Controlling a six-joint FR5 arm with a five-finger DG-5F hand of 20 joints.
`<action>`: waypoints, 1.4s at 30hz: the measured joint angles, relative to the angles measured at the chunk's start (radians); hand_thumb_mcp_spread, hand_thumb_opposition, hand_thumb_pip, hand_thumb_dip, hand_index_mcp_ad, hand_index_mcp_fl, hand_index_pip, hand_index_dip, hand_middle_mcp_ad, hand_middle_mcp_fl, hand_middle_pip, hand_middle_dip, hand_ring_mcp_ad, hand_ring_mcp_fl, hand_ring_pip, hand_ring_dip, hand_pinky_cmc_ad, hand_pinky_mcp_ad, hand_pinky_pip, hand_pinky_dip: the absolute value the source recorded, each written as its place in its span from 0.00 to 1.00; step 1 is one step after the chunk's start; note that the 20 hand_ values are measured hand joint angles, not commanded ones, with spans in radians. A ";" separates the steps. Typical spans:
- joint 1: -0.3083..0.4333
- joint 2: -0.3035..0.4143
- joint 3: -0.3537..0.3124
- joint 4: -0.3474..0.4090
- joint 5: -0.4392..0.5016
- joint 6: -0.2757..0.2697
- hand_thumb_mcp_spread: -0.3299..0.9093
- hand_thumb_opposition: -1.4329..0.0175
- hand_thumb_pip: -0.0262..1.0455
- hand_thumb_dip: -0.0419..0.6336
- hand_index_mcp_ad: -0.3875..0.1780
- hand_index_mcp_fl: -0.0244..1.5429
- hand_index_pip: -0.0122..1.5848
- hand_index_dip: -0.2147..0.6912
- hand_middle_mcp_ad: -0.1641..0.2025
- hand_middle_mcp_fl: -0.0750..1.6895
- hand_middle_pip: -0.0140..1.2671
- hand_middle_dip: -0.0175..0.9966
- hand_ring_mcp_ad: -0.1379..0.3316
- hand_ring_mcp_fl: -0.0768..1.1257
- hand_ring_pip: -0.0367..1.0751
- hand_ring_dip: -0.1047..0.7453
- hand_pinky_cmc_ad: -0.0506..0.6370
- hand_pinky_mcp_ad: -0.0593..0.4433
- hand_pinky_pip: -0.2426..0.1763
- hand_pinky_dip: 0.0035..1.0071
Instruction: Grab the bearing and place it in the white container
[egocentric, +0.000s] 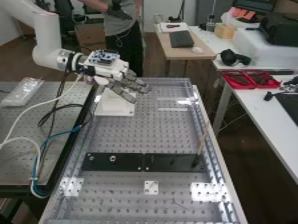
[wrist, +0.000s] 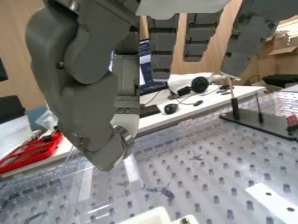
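Note:
At the bench's far left end, the hand (egocentric: 128, 86) is held above a white block-like object (egocentric: 114, 106), which may be the container; its inside cannot be made out. The thumb and index finger are pinched together, with a small metallic ring, seemingly the bearing, between them. Another small metallic ring (egocentric: 112, 158) lies on the left part of a long black plate (egocentric: 169, 162), well apart from the hand. In the wrist view the hand (wrist: 90, 95) hangs with thumb and index finger bent together over the perforated bench, and part of a white object (wrist: 154, 217) is visible below it.
A thin upright stick (egocentric: 203, 142) rises at the black plate's right end. Small white plates (egocentric: 151, 187) are fixed on the perforated bench near its front. Red trays (egocentric: 249, 79) stand on the white table to the right. Loose cables (egocentric: 45, 150) hang at the left.

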 joint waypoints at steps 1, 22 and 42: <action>0.008 -0.003 -0.001 -0.004 0.009 0.014 0.63 0.30 0.57 0.46 0.56 0.38 0.88 0.55 0.63 0.14 0.11 0.17 0.57 0.06 0.12 0.19 0.58 0.70 0.52 0.17; 0.136 -0.030 -0.006 -0.146 0.161 0.241 0.63 0.30 0.56 0.46 0.56 0.38 0.88 0.55 0.64 0.14 0.11 0.17 0.57 0.06 0.12 0.19 0.58 0.70 0.52 0.17; 0.092 0.055 -0.148 0.075 -0.104 -0.078 0.64 0.30 0.57 0.46 0.56 0.37 0.88 0.51 0.62 0.14 0.11 0.19 0.54 0.06 0.12 0.20 0.58 0.70 0.52 0.17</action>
